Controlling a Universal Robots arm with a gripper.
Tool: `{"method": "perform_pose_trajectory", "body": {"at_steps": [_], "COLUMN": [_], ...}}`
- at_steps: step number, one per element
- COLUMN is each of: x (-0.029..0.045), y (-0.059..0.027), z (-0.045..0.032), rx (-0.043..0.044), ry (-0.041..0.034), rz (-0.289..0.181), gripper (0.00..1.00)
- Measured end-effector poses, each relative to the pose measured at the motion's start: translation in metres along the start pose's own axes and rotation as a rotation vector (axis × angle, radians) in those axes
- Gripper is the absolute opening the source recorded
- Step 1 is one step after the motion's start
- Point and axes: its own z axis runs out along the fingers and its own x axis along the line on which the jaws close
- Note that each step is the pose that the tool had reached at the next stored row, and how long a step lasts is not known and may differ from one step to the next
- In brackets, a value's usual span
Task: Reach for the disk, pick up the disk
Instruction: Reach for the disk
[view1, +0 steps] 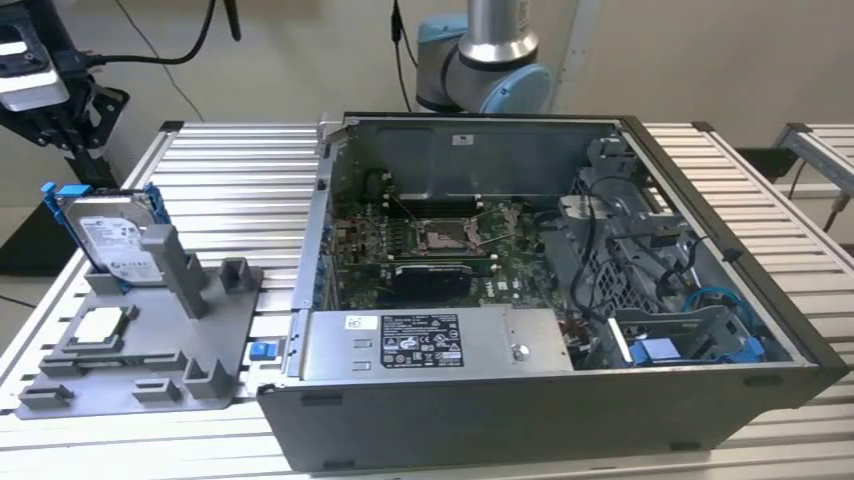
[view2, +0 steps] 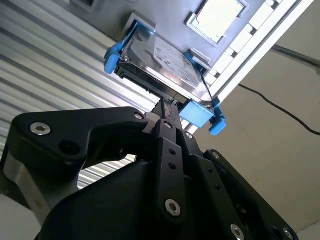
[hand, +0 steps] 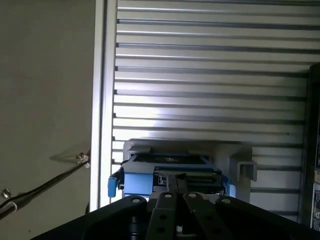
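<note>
Hanging my gripper (view2: 167, 107) close to the disk (view1: 114, 240), which stands on edge in its gray holder (view1: 200, 330) so its upper rim faces me, I have my jaws pinched narrow, gripping nothing.

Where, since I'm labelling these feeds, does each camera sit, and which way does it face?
Exterior view: off the arm, which shows behind the computer case; looks down on table and disk.
First wrist view: behind the gripper, facing the disk's end.
Second wrist view: behind the gripper, looking along it at the disk's labelled face.
Both wrist views share gripper and disk.
</note>
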Motion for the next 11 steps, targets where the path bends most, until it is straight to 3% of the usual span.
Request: {"method": "perform_pose_trajectory", "body": {"at_steps": [6,11], "x": [0.0069,0.0176], "y": [0.0024,0.0048], "z": [0.0005,0.0012], "rx": [0.0,0.0001], "ry": [0.0,0.0], "rz": [0.0,0.0], "gripper": [0.0,0.0]}}
